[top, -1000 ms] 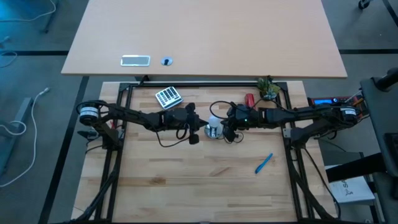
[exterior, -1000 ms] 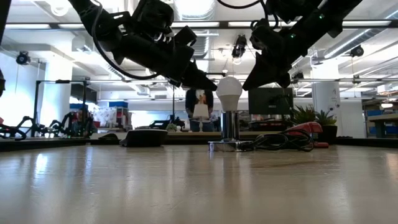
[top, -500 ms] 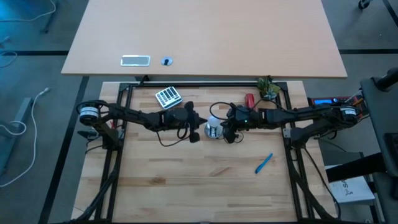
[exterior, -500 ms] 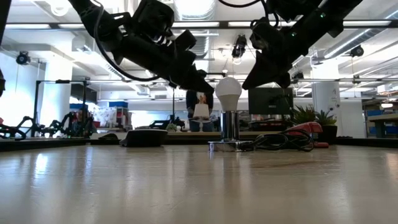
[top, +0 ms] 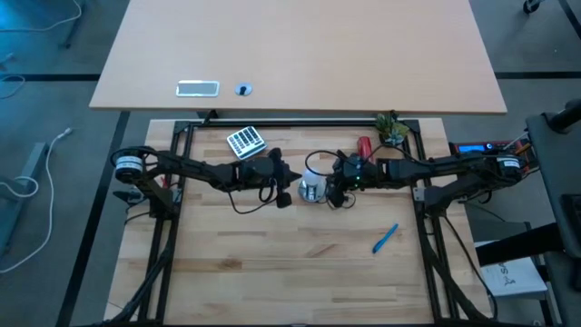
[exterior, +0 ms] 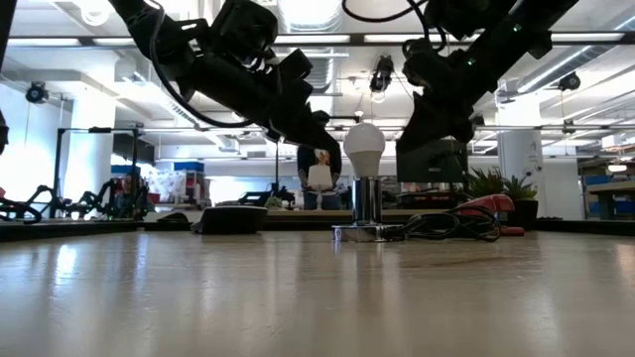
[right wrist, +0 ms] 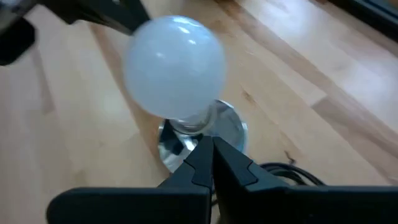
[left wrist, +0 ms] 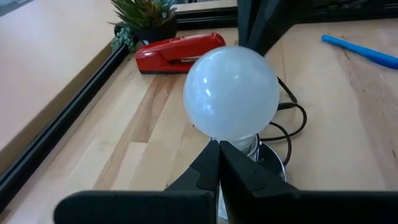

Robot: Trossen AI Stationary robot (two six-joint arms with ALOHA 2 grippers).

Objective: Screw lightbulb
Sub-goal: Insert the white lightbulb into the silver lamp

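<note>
The lightbulb (exterior: pixel 364 145), a frosted white globe, stands upright with its narrow end in the shiny silver socket (exterior: pixel 366 204) at the table's middle. The wrist views show it too (left wrist: pixel 231 93) (right wrist: pixel 174 65). My left gripper (exterior: pixel 334 140) is shut and slants down at the globe's left side, its tips close to it (left wrist: pixel 219 148). My right gripper (exterior: pixel 417 134) is shut on nothing, a short gap off the globe's right side, pointing down toward the bulb's neck (right wrist: pixel 209 144). My left gripper has its shut fingertips (left wrist: pixel 211 155) right beside the lower part of the lightbulb's globe (left wrist: pixel 224 134), coming level-to-slanting from the table's left. Whether they touch it, I cannot tell.
The socket's black cord (left wrist: pixel 292 121) loops on the table toward the right. A red stapler (top: pixel 365 145) and a small plant (top: pixel 391 127) stand at the far right, a calculator (top: pixel 245 141) at the far left, and a blue pen (top: pixel 385 238) lies near the right.
My right gripper has turned a little at its wrist, and its tip now stands slightly farther from the globe. The bulb and socket have stayed where they were.
</note>
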